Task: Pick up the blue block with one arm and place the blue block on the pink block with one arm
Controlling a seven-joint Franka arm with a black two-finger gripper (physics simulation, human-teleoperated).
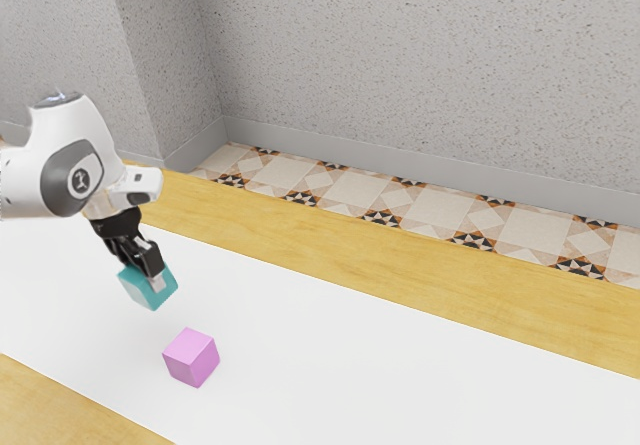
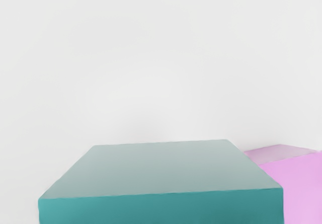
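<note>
Half is done; the black two-finger gripper [image 1: 150, 271] pinches the small blue-green cube [image 1: 147, 291] tight, up off the white table [image 1: 400, 365]; putting it on the pink cube [image 1: 191, 357] is left.

A white tabletop [image 1: 420, 365] is spread across the near part of the exterior view and is bordered on its far side by a broad band of light wood [image 1: 420, 255]. A second strip of the same wood [image 1: 50, 405] is seen at the near corner on the exterior view's left. Beyond the far band, a tiled floor [image 1: 440, 205] is laid in pale cream squares, with dark and orange triangle patterns set at the joints. The floor is closed off by a grey speckled wall [image 1: 420, 55], along whose foot a plain grey skirting [image 1: 400, 155] is run. At the exterior view's left, a nearer wall section [image 1: 160, 55] is set at an angle, so that a corner is formed. The room is lit softly and evenly. In the wrist view, the same white surface [image 2: 161, 58] is shown plain and unmarked.
</note>
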